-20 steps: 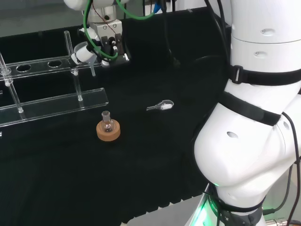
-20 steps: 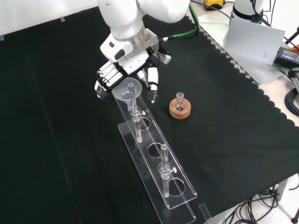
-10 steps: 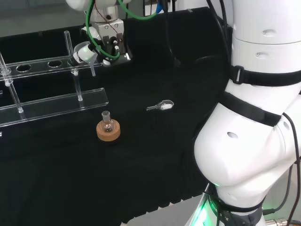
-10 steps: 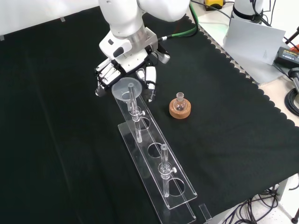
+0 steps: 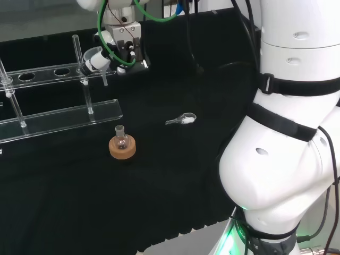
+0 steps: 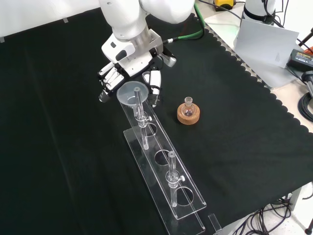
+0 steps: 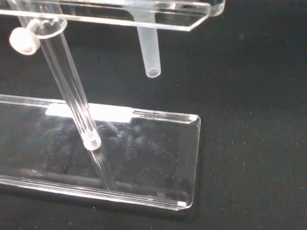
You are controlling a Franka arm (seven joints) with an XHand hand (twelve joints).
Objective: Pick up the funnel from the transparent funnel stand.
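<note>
Partly hidden: in the front view, upper centre, the hand sits behind the funnel, its fingers curled down on either side of the wide mouth, though actual contact with the clear rim is hard to make out. Funnel sits at the far end of the transparent funnel stand; mouth up, long axis vertical, stem pointing straight down through the upper plate and ending well above the base plate in the wrist view. Head view, upper left: funnel overlaps the hand, and the stand is cut off at the left edge. Open black cloth lies around the stand's end. A small flask on a cork ring stands near, right of the stand. A small scoop lies mid-frame, well apart.
</note>
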